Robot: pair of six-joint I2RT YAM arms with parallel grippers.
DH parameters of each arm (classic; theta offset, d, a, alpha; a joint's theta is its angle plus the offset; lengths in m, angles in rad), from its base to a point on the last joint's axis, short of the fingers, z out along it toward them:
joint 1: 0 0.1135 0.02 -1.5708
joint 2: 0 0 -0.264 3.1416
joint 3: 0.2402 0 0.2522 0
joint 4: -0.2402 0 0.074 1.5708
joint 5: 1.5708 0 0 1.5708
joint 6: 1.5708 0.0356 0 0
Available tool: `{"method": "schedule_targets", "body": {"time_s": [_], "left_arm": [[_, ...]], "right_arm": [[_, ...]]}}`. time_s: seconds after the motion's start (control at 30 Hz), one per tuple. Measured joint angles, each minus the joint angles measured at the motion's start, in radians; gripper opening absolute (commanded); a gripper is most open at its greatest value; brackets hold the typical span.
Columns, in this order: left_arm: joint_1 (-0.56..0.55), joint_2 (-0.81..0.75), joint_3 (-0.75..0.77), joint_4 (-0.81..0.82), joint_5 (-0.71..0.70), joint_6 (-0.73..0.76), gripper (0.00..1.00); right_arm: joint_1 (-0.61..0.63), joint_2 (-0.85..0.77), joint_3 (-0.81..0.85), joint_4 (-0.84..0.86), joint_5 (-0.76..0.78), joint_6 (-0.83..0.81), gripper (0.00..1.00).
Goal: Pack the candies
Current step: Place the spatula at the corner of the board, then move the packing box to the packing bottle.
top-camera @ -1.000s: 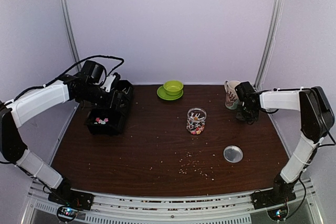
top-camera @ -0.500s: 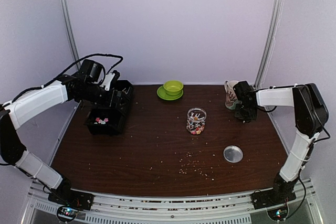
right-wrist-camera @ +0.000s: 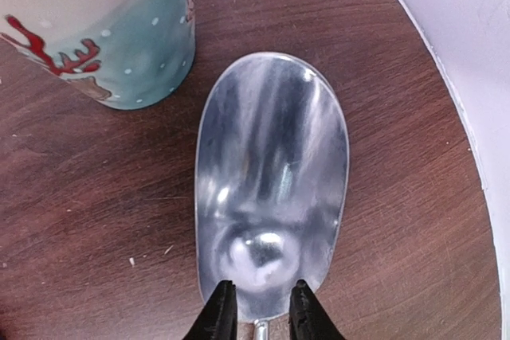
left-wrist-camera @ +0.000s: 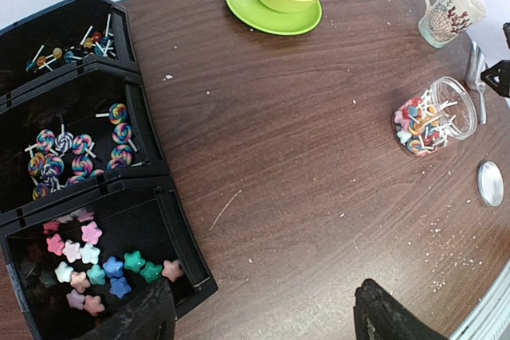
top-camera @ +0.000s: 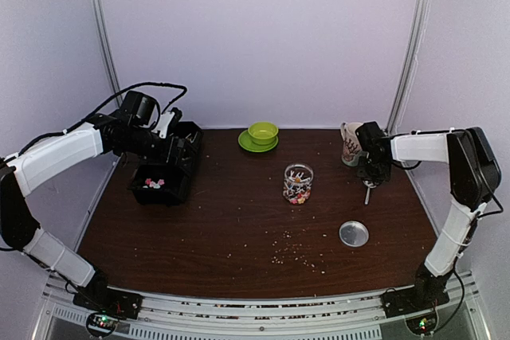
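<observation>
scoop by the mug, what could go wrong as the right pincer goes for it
1. The scoop lies flat right beside the mug. The right pincer sits at its narrow neck, so it may slip off the smooth metal or bump the mug.
2. The jar stands open, its lid apart. A low swing with the scoop could tip it.

White arm shells (top-camera: pixel 56 153); black joints (top-camera: pixel 139 107), cables (top-camera: pixel 151 87), end effectors (right-wrist-camera: pixel 256 312).
</observation>
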Motion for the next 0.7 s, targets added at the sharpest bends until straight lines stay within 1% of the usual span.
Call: {"method": "schedule_targets", "body": {"time_s": [0.13,0.27,0.4,0.47,0.5,0.53,0.6,0.7], "left_arm": [[0.0,0.0,0.0,0.0,0.0,0.0,0.8],[0.0,0.0,0.0,0.0,0.0,0.0,0.8],[0.0,0.0,0.0,0.0,0.0,0.001,0.8],[0.0,0.0,0.0,0.0,0.0,0.001,0.8],[0.0,0.0,0.0,0.0,0.0,0.001,0.8],[0.0,0.0,0.0,0.0,0.0,0.001,0.81],[0.0,0.0,0.0,0.0,0.0,0.001,0.81],[0.0,0.0,0.0,0.0,0.0,0.001,0.82]], "right_arm": [[0.0,-0.069,-0.017,-0.002,-0.014,-0.017,0.37],[0.008,-0.163,-0.039,-0.004,-0.018,-0.038,0.53],[0.033,-0.246,-0.078,-0.005,-0.018,-0.066,0.57],[0.055,-0.283,-0.1,-0.005,-0.028,-0.075,0.67],[0.064,-0.301,-0.111,-0.005,-0.04,-0.078,0.78],[0.072,-0.316,-0.121,-0.001,-0.052,-0.079,0.86],[0.082,-0.343,-0.138,0.011,-0.093,-0.084,0.92],[0.09,-0.372,-0.15,0.04,-0.189,-0.094,0.96]]}}
